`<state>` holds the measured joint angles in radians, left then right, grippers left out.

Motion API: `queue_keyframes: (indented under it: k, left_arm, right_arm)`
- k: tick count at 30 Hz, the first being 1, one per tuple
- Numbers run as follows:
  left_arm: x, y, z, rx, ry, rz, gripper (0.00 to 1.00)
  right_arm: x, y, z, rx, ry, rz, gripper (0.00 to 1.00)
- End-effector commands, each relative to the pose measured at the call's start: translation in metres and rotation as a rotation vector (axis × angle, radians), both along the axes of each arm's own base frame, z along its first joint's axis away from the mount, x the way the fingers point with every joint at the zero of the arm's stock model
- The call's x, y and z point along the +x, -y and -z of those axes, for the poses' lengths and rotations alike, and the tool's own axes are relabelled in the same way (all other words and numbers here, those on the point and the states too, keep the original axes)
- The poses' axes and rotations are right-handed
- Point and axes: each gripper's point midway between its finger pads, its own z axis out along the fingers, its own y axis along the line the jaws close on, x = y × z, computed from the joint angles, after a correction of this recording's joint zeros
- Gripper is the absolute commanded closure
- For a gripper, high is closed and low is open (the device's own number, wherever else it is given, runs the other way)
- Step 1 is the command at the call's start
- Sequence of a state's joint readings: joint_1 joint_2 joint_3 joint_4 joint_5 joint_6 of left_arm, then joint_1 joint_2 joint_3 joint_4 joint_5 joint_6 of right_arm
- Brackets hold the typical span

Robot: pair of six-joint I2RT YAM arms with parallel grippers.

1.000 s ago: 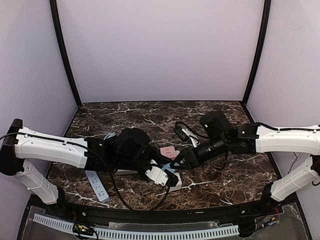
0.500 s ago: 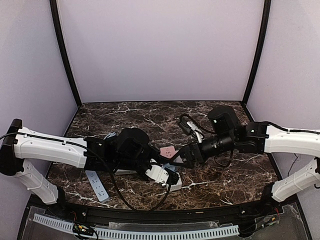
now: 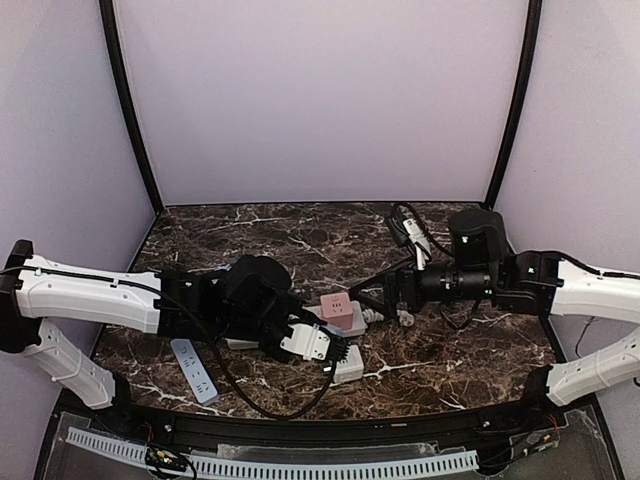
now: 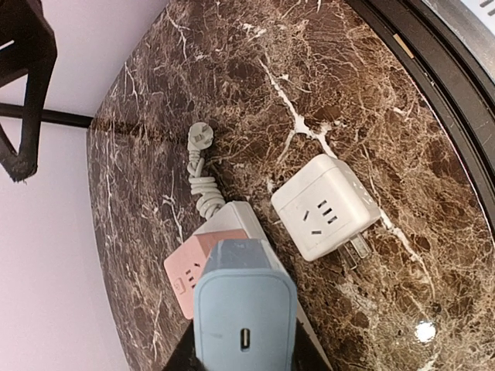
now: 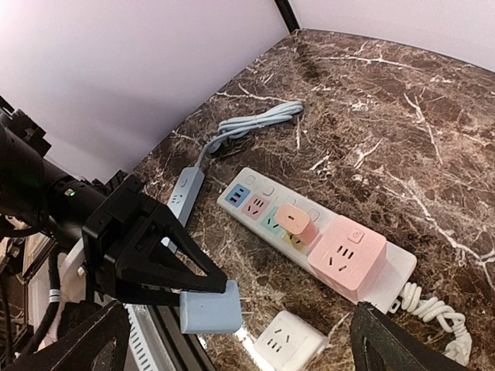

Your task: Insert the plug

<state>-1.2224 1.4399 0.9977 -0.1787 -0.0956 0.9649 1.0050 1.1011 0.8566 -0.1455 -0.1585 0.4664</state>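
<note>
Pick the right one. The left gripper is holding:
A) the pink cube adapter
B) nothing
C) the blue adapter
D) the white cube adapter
C: in the right wrist view the left gripper has its jaws closed on the blue adapter. The white cube adapter lies free on the table, and the pink cube adapter sits on the power strip.
</note>
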Motion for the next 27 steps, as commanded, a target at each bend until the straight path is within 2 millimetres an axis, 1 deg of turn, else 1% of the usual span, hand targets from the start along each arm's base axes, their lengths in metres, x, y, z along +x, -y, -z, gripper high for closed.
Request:
queue_keyframes:
  k: [1, 4, 7, 10, 17, 19, 22, 24, 27]
  left_arm:
    - [0.000, -0.010, -0.016, -0.028, -0.057, -0.090, 0.99]
    - [0.002, -0.012, -0.015, -0.030, -0.073, -0.126, 0.99]
    - [0.006, -0.014, -0.013, -0.032, -0.070, -0.161, 0.99]
    - [0.011, -0.015, -0.012, -0.039, -0.057, -0.189, 0.99]
    - [0.019, -0.017, -0.012, -0.064, -0.071, -0.269, 0.99]
    - [0.021, -0.017, -0.014, -0.075, -0.079, -0.286, 0.99]
    - [0.024, -0.020, -0.015, -0.078, -0.086, -0.311, 0.99]
    - [0.026, -0.021, -0.016, -0.088, -0.093, -0.331, 0.99]
    - [0.023, -0.025, -0.019, -0.075, -0.161, -0.351, 0.99]
  right_arm:
    - [0.017, 0.005, -0.015, 0.066, 0.113, 0.085, 0.01]
    - [0.023, 0.010, -0.019, 0.089, 0.157, 0.128, 0.01]
    - [0.034, 0.021, -0.018, 0.071, 0.187, 0.214, 0.01]
    - [0.040, 0.029, -0.017, 0.065, 0.216, 0.272, 0.01]
    - [0.037, 0.033, -0.009, 0.071, 0.228, 0.320, 0.01]
    - [0.035, 0.030, -0.011, 0.099, 0.224, 0.325, 0.01]
    - [0.028, 0.019, -0.015, 0.112, 0.207, 0.319, 0.01]
    - [0.020, 0.013, -0.012, 0.115, 0.203, 0.326, 0.01]
    - [0.010, 0.004, -0.007, 0.102, 0.198, 0.300, 0.02]
